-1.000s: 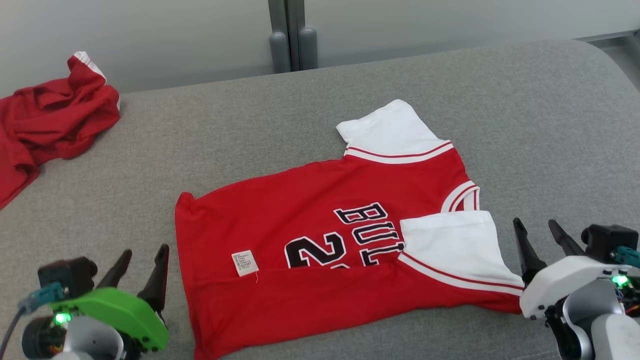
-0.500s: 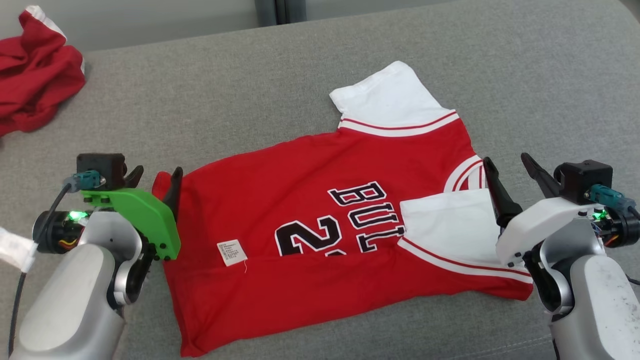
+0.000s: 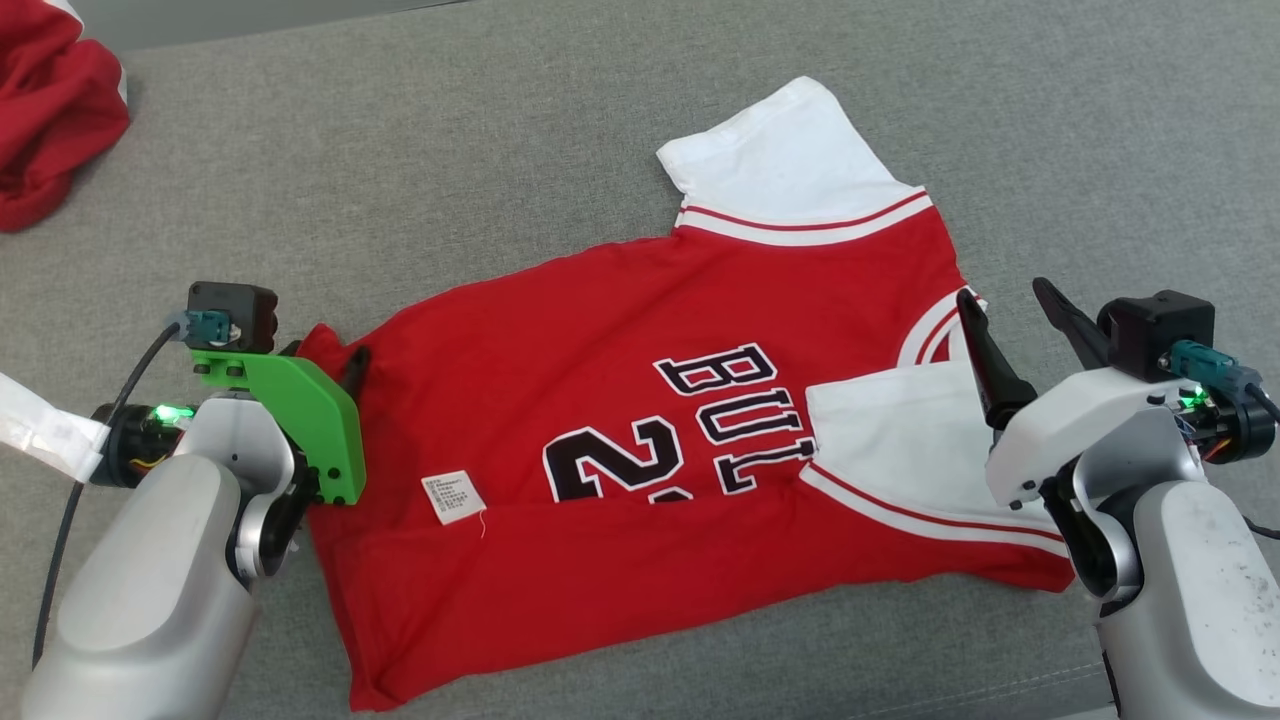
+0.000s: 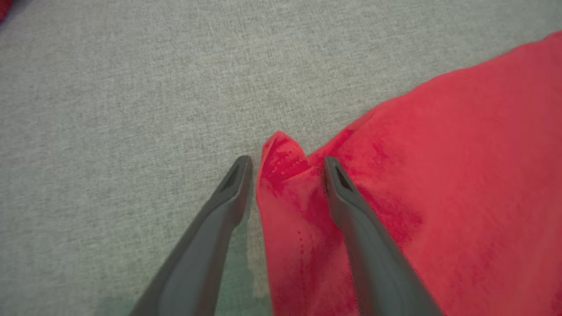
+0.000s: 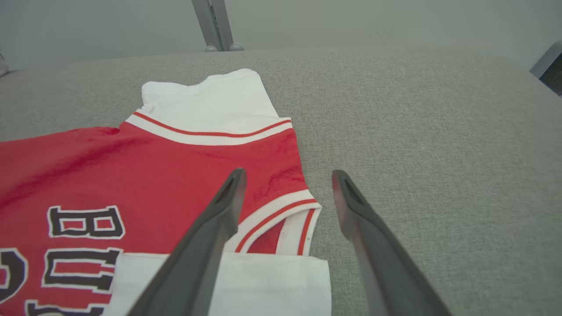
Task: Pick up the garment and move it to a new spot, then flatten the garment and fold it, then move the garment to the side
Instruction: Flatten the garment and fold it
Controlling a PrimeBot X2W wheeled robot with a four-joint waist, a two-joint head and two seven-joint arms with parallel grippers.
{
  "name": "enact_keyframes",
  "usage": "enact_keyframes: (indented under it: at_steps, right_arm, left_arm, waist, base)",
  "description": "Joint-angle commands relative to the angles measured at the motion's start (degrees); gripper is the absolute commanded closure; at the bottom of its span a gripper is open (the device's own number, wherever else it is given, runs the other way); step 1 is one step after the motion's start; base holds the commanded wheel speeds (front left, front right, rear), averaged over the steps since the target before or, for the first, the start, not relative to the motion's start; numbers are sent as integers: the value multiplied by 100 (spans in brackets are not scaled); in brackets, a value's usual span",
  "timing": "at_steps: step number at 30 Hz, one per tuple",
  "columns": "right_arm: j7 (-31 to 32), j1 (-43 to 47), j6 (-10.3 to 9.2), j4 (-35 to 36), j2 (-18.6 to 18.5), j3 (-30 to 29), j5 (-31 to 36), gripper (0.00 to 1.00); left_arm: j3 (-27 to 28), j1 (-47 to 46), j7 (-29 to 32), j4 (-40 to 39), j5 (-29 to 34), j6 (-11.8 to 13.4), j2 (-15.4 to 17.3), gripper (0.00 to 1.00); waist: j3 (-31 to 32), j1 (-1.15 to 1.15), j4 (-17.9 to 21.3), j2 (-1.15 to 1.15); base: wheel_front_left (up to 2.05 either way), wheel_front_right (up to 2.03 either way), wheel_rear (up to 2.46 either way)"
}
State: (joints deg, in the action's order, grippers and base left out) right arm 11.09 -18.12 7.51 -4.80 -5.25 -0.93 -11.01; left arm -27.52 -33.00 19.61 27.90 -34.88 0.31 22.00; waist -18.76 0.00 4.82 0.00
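Now the left gripper (image 4: pixel 286 161) has reached a corner of the red shirt (image 3: pixel 620 330), and the right gripper (image 3: pixel 1002 292) has come up beside its collar. The shirt lies spread on the gray couch (image 3: pixel 450 150). Left fingers (image 4: pixel 228 197) stand apart with the bunched-up corner between them, not pinched yet. Right fingers (image 5: pixel 210 219) are wide apart and hold nothing.

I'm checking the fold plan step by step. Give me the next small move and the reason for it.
Probably close the left pincer on the raised hem corner of the jersey: its open fingers straddle that bunched corner on the grey cushion, so a pinch should catch it. The right pincer hangs open over the collar, gripping nothing.
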Motion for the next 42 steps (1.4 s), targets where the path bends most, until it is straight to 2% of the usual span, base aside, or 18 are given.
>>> enact_keyframes:
  at_steps: [1, 2, 8, 12, 15, 21, 27, 33, 40, 41, 42]
  right_arm:
    - [-15, -90, -5, -23, -47, 25, 0, 0]
    - [-11, -134, -5, -36, -69, 46, 5, 0]
    - [88, -638, -5, -220, -230, 188, 68, 0]
    - [213, -1301, -5, -604, -323, 214, 92, 0]
    - [403, -1932, -5, -1141, -331, 162, 12, 0]
    - [678, -3089, -5, -2374, -496, 132, 270, 0]
    - [812, -3858, -5, -3484, -689, 170, 587, 0]
    - [748, -4349, -5, -4307, -794, 15, 821, 0]
    - [747, -4556, -4, -5002, -704, 119, 843, 0]
    - [753, -4556, -2, -5088, -680, 178, 814, 53]
    - [738, -4563, -2, -5157, -652, 234, 785, 66]
  left_arm:
    - [-18, -71, -31, 29, 46, -13, -35, 74]
    - [-11, -92, -92, 16, 58, 7, -44, 100]
    - [67, -181, -462, -71, 28, 82, -172, 100]
    - [66, -138, -689, -172, 4, 76, -285, 100]
    - [31, -96, -865, -295, 1, 52, -410, 100]
    - [-122, -231, -1095, -511, 52, -24, -688, 100]
    - [-276, -445, -1272, -646, 113, -79, -979, 100]
    - [-337, -660, -1433, -616, 142, -123, -1144, 100]
    - [-330, -775, -1568, -470, 101, -158, -1199, 100]
    - [-326, -780, -1575, -446, 89, -160, -1197, 100]
    - [-324, -785, -1580, -428, 82, -160, -1186, 100]
  waist:
    - [0, 0, -16, 0]
    - [-1, 0, -27, 0]
    - [-21, 0, -143, 0]
    - [-79, 0, -332, 0]
    - [-157, 0, -547, 0]
    - [-404, 0, -1026, 0]
    - [-735, 0, -1403, 0]
    - [-1003, 0, -1597, 0]
    - [-1063, 0, -1581, 0]
    - [-1053, 0, -1563, 0]
    - [-1041, 0, -1540, 0]
  base:
    - [0, 0, 0]
    - [0, 0, 0]
    - [0, 0, 0]
    - [0, 0, 0]
    - [0, 0, 0]
    - [0, 0, 0]
    - [0, 0, 0]
    - [0, 0, 0]
    - [0, 0, 0]
    - [0, 0, 0]
    - [0, 0, 0]
